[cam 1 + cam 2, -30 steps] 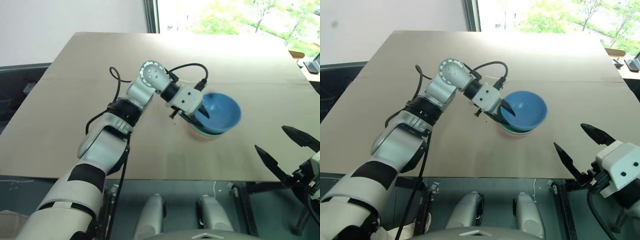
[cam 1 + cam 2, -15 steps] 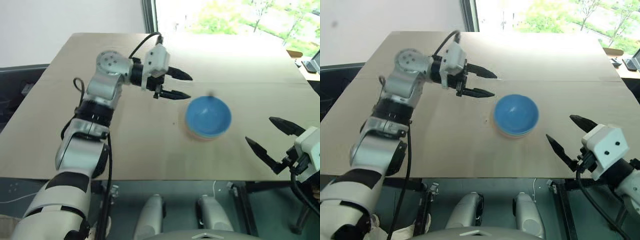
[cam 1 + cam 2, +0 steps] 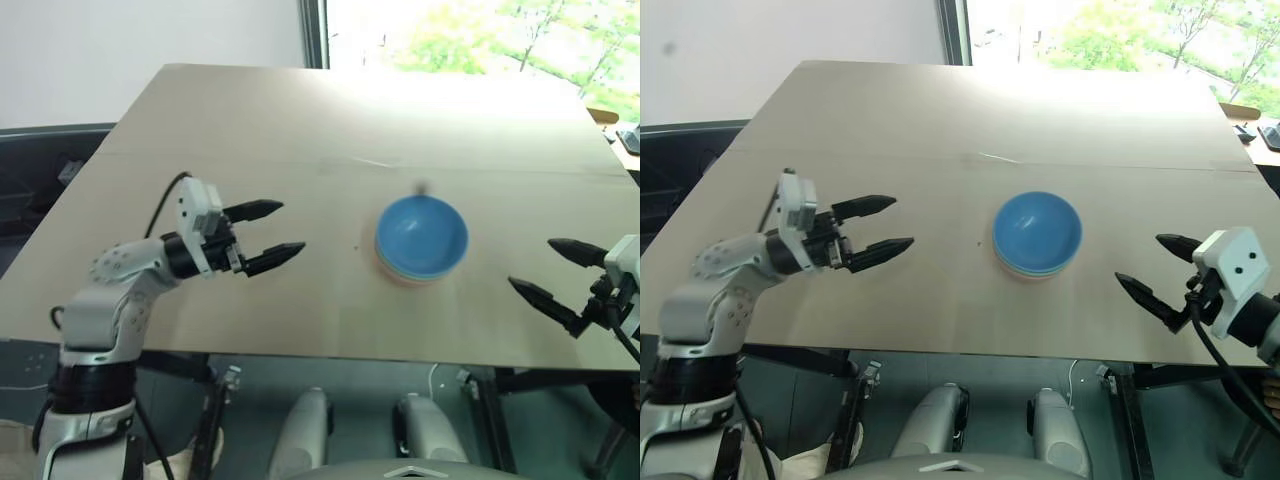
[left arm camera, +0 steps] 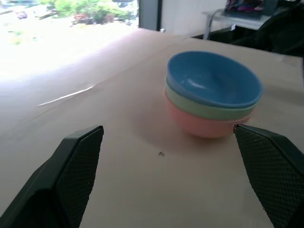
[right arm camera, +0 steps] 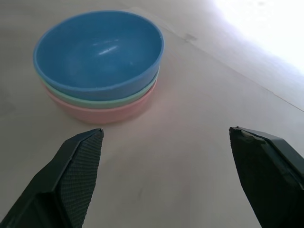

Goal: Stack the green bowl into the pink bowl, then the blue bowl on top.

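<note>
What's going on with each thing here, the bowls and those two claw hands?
Pink bowl: upright on the table, bottom of the stack.
Green bowl: nested in the pink bowl.
Blue bowl: nested on top, empty.
Left gripper: open, holding nothing, off to the stack's left.
Right gripper: open, holding nothing, off to the stack's right.
Table: bare apart from the stack.

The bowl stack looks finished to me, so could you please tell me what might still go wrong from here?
1. The blue bowl sits in the green bowl inside the pink bowl; the stack looks level, but a knock could shift it.
2. The left hand and right hand, both open, flank the stack above the table; a sweep inward by either might clip it.
</note>
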`<state>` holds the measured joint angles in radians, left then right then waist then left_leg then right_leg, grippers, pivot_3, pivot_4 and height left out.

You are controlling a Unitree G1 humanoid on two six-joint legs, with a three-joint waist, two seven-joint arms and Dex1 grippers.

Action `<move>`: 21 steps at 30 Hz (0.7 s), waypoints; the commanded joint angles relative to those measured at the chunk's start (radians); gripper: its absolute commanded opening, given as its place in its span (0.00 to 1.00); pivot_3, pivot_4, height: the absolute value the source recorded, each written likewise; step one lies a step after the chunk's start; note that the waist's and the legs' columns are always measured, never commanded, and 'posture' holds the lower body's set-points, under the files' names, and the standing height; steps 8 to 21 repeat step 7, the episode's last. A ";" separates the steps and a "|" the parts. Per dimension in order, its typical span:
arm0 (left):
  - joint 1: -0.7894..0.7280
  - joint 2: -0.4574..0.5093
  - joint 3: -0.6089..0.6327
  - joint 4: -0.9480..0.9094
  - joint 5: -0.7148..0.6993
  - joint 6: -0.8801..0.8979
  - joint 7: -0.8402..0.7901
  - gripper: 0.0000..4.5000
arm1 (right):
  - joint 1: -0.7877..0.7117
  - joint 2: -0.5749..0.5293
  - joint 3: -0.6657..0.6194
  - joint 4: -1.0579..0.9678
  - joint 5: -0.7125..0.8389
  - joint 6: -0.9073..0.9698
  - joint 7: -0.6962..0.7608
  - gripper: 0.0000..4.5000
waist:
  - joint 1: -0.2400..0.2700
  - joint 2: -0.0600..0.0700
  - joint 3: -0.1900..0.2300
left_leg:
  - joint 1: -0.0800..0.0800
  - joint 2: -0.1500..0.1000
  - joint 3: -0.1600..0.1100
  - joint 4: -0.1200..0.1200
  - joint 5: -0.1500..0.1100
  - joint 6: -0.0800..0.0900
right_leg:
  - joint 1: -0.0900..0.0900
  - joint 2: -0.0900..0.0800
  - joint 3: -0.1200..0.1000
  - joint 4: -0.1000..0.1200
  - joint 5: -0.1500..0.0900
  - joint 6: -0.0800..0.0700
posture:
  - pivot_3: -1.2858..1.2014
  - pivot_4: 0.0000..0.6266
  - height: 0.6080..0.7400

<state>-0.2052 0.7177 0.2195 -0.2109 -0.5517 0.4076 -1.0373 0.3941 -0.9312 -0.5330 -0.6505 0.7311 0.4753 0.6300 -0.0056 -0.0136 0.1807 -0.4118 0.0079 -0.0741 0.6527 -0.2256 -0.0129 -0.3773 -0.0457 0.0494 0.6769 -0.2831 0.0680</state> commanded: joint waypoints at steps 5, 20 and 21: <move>0.121 0.070 0.077 -0.109 -0.034 0.013 -0.013 1.00 | 0.036 0.031 -0.070 -0.058 0.001 0.012 0.075 1.00 | -0.006 0.000 0.000 | 0.000 0.001 0.000 -0.001 0.000 0.000 | -0.001 0.000 0.000 0.000 0.000 0.000 | 0.52 0.24 1.00; 0.119 0.070 0.072 -0.098 -0.032 0.006 -0.013 1.00 | 0.036 0.038 -0.074 -0.062 -0.003 0.019 0.083 1.00 | -0.006 0.000 0.000 | 0.000 0.001 0.000 -0.001 0.000 0.000 | -0.001 0.000 -0.001 0.000 0.000 0.000 | 0.52 0.24 1.00; 0.119 0.070 0.072 -0.098 -0.032 0.006 -0.013 1.00 | 0.036 0.038 -0.074 -0.062 -0.003 0.019 0.083 1.00 | -0.006 0.000 0.000 | 0.000 0.001 0.000 -0.001 0.000 0.000 | -0.001 0.000 -0.001 0.000 0.000 0.000 | 0.52 0.24 1.00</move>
